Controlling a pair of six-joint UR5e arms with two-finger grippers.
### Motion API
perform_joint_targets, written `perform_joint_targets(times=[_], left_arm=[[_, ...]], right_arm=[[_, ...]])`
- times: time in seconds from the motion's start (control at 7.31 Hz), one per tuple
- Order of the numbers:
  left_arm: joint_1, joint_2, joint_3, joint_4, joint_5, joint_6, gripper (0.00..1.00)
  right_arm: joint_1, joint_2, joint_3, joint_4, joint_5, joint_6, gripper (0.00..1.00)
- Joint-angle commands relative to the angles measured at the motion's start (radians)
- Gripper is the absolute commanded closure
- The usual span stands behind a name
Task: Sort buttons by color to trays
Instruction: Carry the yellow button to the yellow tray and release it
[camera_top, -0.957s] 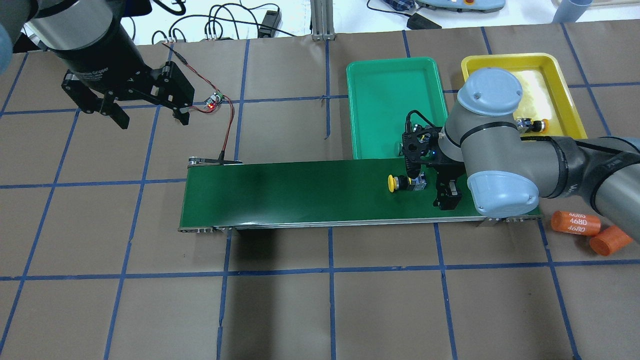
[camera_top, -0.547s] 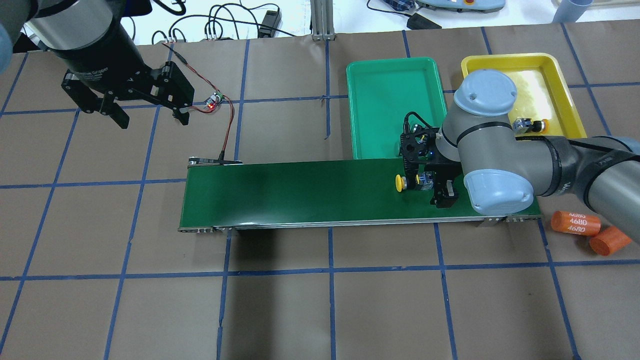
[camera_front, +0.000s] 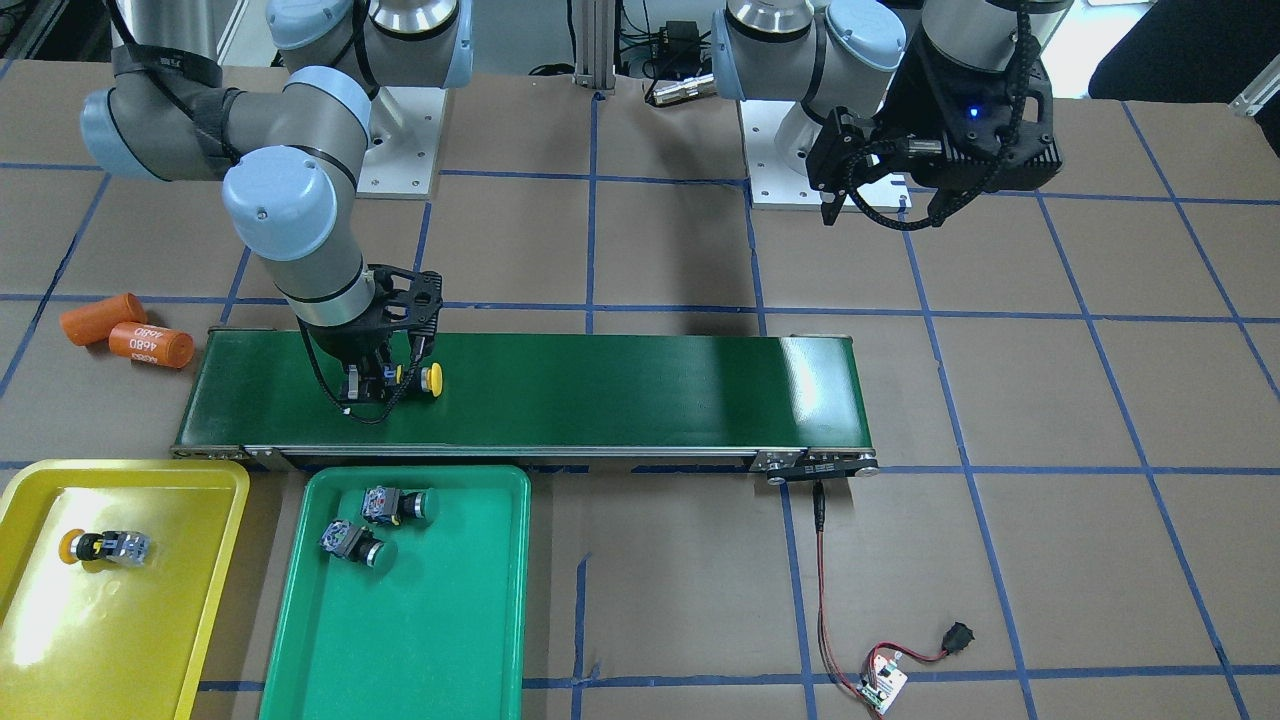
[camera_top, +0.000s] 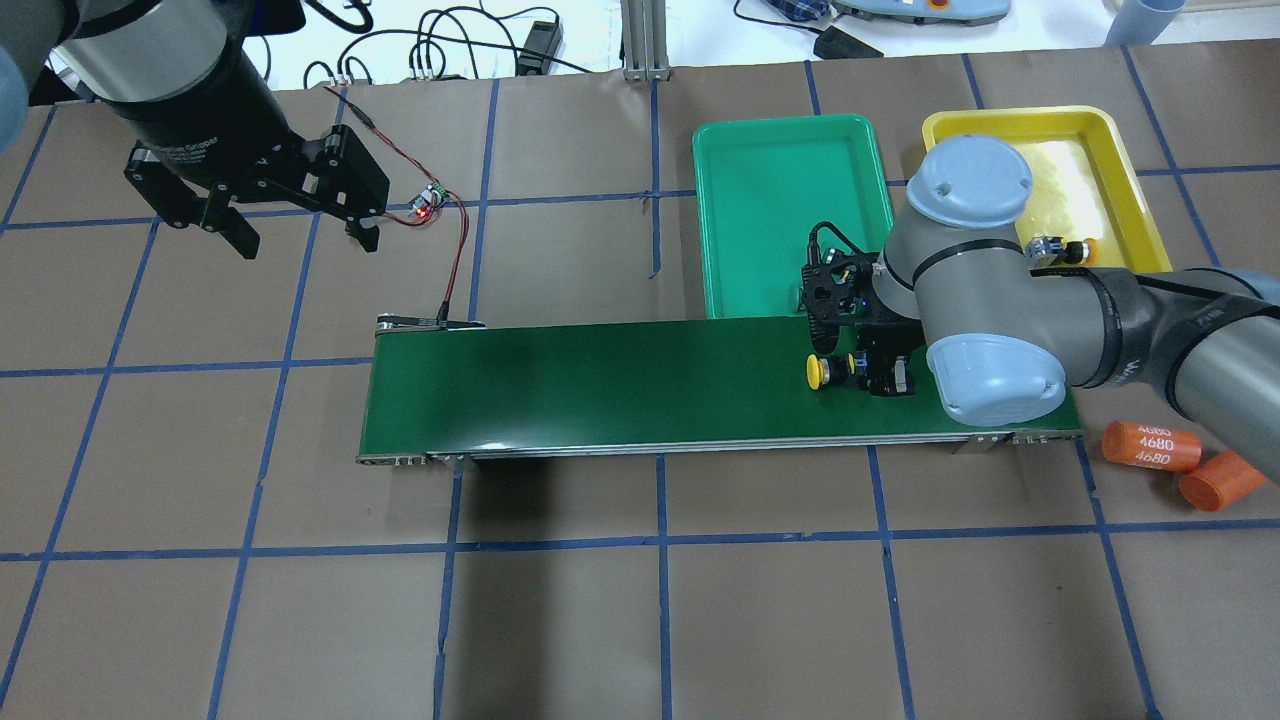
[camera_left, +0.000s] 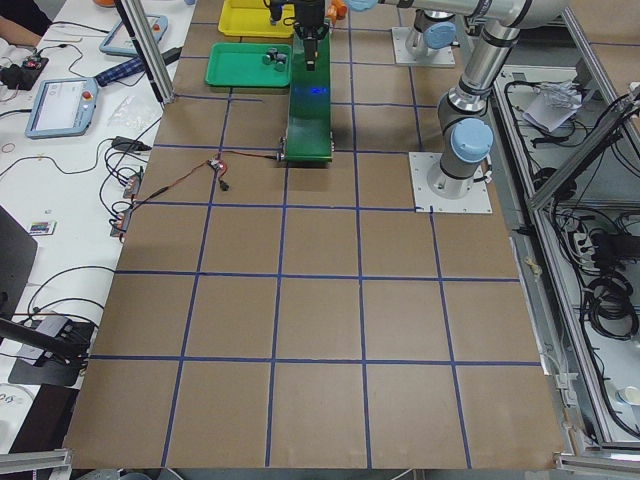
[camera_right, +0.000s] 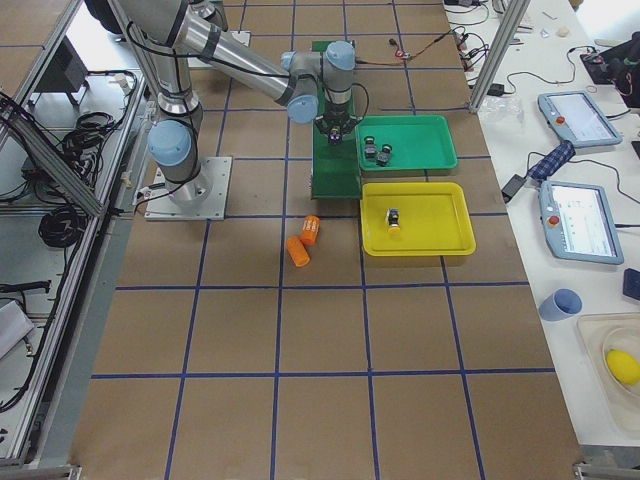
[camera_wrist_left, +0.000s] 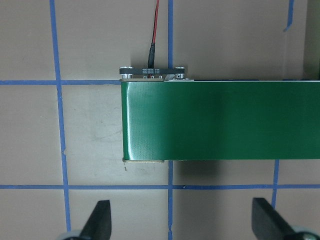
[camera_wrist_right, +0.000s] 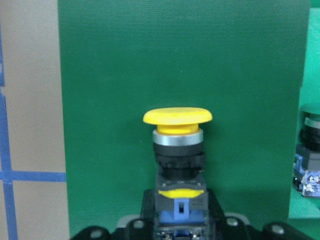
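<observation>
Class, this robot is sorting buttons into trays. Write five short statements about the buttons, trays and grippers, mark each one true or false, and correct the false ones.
1. The green tray holds two green buttons. True.
2. The yellow tray is empty. False: one yellow button lies in it.
3. The right gripper is shut on the yellow-capped button on the belt. True.
4. The left gripper holds a button. False: it is open and empty, beyond the belt's end.
5. The orange cylinders lie on the belt. False: they lie on the table beside it.
</observation>
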Motion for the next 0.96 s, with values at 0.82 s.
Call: perform_joint_targets(times=[0.82], left_arm=[[0.002, 0.000, 0.004, 0.000, 0.000, 0.001, 0.00]], right_arm=[[-0.300, 0.248, -0.414, 0.089, 0.009, 0.001, 1.00]])
